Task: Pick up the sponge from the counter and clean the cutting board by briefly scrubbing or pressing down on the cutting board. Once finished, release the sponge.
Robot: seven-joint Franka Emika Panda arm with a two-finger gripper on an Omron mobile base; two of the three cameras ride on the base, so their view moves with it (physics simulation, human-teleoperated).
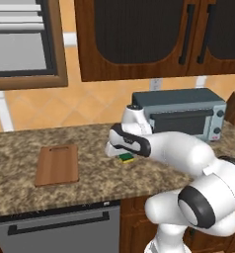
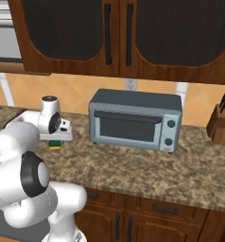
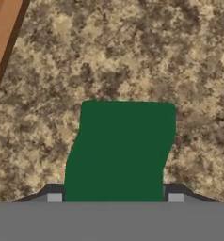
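On the counter [image 1: 139, 178] to the left of the toaster oven [image 1: 181, 113], your arm is bent low with the tool [image 3: 115, 197] pointing straight down over the sponge [image 3: 121, 150]. From the hand view you see its fingertips [image 3: 54, 196] flanking the sponge's green top; whether they grip it, you cannot tell. Your left base view shows the cutting board [image 1: 57, 164] lying well apart, while your right base view adds a knife block [image 2: 220, 124].

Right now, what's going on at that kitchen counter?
A white robot arm has its gripper lowered over the green sponge on the granite counter. The fingertips sit on either side of the sponge, but a firm grasp can't be confirmed. The cutting board lies to the arm's left, untouched, so scrubbing hasn't begun.
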